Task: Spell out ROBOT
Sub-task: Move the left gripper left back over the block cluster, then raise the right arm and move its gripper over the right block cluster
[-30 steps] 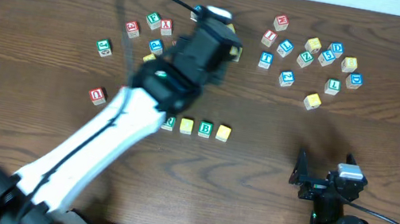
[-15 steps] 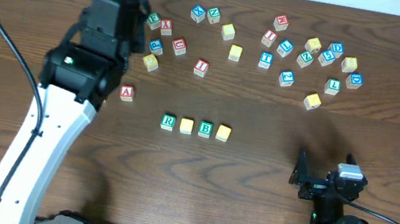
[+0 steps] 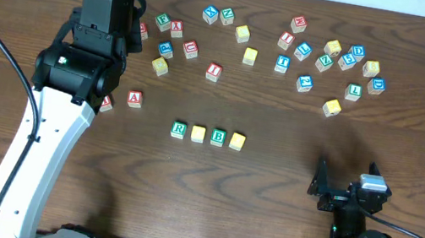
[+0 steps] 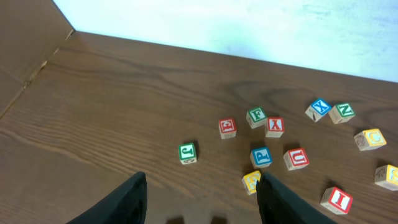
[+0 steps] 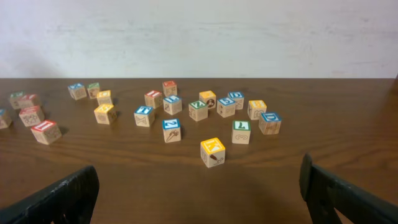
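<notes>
A row of four blocks lies mid-table: green R [image 3: 178, 130], a yellow block [image 3: 198, 134], green B [image 3: 217, 137], a yellow block [image 3: 236, 141]. Loose letter blocks are scattered along the far side, among them a blue T [image 3: 282, 63]. My left gripper [image 3: 103, 12] hovers over the far left; in the left wrist view it [image 4: 202, 205] is open and empty, with a yellow block [image 4: 252, 182] by its right finger. My right gripper [image 3: 346, 196] rests at the near right, open and empty [image 5: 199, 199].
A green J block [image 4: 187, 152] lies alone at the far left. A red A block [image 3: 134, 98] and another red block [image 3: 106, 103] lie by the left arm. A yellow block [image 5: 212, 152] is the nearest one ahead of the right gripper.
The left arm has swung from over the middle blocks to the far left of the table, uncovering several blocks. The right arm has not moved.
</notes>
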You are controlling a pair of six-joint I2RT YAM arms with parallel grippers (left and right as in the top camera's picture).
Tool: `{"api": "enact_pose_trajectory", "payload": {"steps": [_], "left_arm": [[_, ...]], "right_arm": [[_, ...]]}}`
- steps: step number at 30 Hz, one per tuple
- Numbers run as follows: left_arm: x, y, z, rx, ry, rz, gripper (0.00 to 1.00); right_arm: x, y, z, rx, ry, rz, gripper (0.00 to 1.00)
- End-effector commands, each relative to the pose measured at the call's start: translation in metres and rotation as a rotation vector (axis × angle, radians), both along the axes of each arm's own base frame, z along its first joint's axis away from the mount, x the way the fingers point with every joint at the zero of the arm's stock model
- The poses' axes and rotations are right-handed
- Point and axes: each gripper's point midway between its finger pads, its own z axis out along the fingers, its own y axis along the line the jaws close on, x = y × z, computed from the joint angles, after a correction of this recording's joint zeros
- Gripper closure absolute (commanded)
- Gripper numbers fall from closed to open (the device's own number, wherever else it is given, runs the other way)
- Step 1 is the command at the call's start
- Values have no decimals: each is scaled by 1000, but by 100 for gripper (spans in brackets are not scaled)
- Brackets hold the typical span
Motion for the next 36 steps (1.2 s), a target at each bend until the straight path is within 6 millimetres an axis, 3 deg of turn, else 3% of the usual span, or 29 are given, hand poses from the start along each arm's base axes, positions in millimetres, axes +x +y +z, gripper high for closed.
{"api": "enact_pose_trajectory", "payload": {"steps": [1, 7, 13, 20, 26, 30, 36], "left_arm": [[1, 4, 2, 8, 4, 14, 45], [0, 4, 1, 8, 9, 14, 44], [-4, 5, -4, 13, 36, 14, 44], [-4, 5, -5, 14, 42, 14, 44], [-7, 5, -8, 17, 58, 14, 44], [-7, 5, -8, 18, 58, 14, 44], [-6, 6, -8, 18, 57, 15, 44]], "right_arm": [[1, 0, 8, 32, -33, -3, 1], [-3, 5, 58, 135, -201, 29, 1], [-6, 8, 96, 82, -156, 47, 1], [38, 13, 127, -42, 100, 54, 1], [88, 24, 140, -106, 295, 99, 1], [121, 29, 137, -128, 397, 110, 1], [135, 35, 116, -126, 481, 142, 1]]}}
